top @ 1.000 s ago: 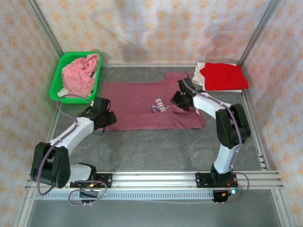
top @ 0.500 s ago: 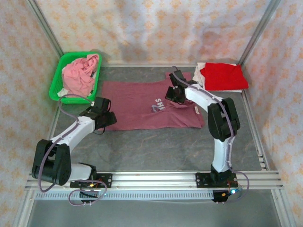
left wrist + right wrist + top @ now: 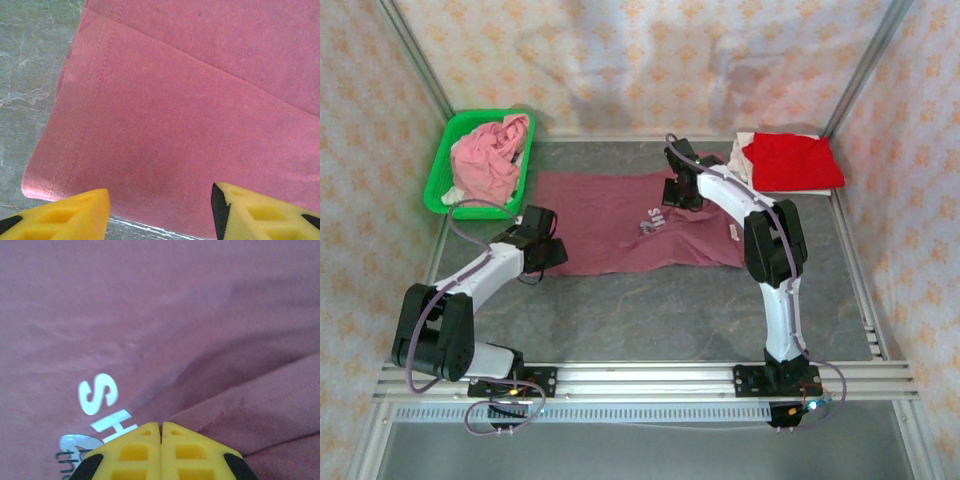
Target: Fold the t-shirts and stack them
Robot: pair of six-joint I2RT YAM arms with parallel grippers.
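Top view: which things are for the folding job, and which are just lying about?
For the job: maroon shirt, red shirt, white shirt under it, pink shirt.
Just lying about: nothing.

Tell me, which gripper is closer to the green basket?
Left: the left gripper is close by the basket; the right gripper is across the shirt, farther off.
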